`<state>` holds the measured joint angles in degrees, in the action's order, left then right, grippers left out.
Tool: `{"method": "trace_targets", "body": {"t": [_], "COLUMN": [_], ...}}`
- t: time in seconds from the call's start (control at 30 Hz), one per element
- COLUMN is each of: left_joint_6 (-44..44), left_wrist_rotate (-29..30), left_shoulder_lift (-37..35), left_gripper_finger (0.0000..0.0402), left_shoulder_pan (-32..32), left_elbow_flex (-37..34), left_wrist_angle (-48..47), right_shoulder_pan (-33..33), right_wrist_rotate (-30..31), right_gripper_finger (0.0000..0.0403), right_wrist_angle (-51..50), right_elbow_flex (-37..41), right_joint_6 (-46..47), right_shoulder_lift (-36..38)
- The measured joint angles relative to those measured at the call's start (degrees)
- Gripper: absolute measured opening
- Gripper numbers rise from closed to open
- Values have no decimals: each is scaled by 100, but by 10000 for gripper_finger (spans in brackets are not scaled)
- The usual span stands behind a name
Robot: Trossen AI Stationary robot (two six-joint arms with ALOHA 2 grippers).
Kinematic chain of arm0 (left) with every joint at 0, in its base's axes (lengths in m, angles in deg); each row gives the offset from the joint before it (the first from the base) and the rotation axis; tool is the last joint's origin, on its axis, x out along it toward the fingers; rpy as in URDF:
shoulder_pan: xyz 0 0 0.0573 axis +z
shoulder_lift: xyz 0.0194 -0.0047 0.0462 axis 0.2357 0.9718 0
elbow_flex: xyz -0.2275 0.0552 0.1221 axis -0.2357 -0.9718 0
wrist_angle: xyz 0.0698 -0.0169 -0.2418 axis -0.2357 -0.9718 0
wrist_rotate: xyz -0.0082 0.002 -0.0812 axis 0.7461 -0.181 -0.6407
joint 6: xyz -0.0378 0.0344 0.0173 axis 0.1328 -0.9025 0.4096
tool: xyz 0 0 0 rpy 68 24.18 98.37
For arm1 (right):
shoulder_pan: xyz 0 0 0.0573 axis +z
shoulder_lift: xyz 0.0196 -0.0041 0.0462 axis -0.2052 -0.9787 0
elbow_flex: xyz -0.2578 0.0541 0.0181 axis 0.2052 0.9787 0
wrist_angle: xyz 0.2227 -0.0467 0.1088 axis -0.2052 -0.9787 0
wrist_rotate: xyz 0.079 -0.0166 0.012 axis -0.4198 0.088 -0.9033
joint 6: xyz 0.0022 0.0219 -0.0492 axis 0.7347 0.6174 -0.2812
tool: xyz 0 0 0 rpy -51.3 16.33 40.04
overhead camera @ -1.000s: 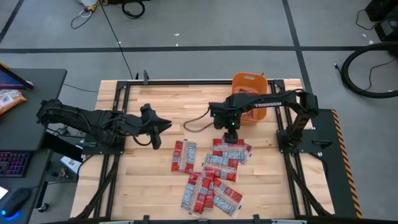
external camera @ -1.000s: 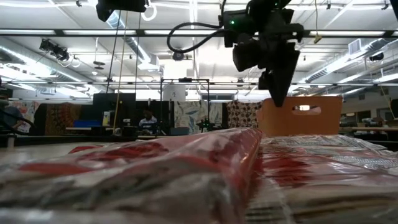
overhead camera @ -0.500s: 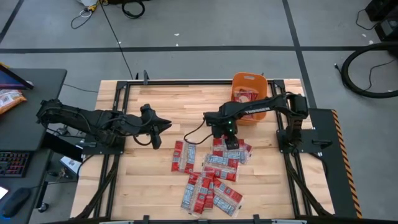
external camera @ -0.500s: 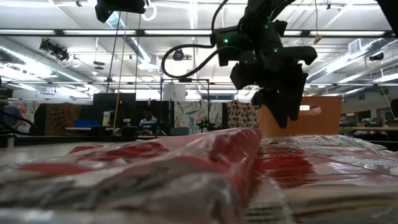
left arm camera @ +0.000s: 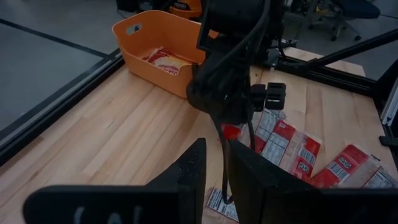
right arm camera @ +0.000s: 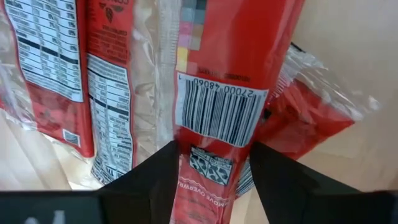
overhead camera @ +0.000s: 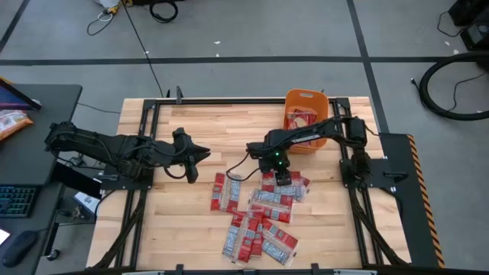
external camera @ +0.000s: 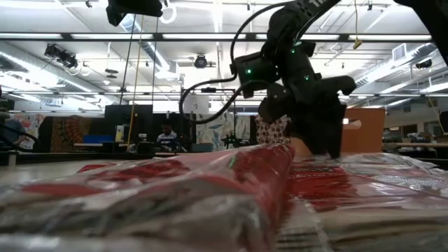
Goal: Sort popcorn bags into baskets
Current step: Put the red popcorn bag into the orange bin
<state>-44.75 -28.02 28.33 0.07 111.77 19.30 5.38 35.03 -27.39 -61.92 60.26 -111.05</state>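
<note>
A loose pile of red popcorn bags is spread over the near middle of the wooden table, with bare boards left open to its left and at the near left corner. At the far edge of the pile the right gripper is lowered, its fingers spread wide on either side of one bag, not closed on it. The left gripper is held over clear boards at the left, its fingers narrowly parted, nothing held. At the far edge stands the orange basket, one bag seen inside
</note>
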Motion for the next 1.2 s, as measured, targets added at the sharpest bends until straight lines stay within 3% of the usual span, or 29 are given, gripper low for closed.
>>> {"method": "trace_targets", "body": {"t": [0.37, 0.53, 0.67, 0.87, 1.2], "left_joint_6": [2, 2, 181, -33, -46], "left_wrist_rotate": [0, 2, -65, -828, -754], "left_shoulder_lift": [0, 0, -1, -2, -2], "left_gripper_finger": [66, 66, 66, 66, 66], "left_shoulder_pan": [0, -2, -1, -4, -4], "left_elbow_flex": [1, 0, 2, 4, 4], "left_wrist_angle": [-210, -209, 13, 675, 661], "right_shoulder_pan": [-29, -43, -70, -183, -519], "right_wrist_rotate": [300, 378, 731, 814, 1175], "right_gripper_finger": [66, 26, 18, 19, 20], "right_wrist_angle": [92, -144, -510, -821, -1288], "right_elbow_flex": [2, -169, -602, -1377, -2675], "right_joint_6": [-21, 107, 154, 265, 268], "right_shoulder_lift": [14, -15, -39, -37, -30]}}
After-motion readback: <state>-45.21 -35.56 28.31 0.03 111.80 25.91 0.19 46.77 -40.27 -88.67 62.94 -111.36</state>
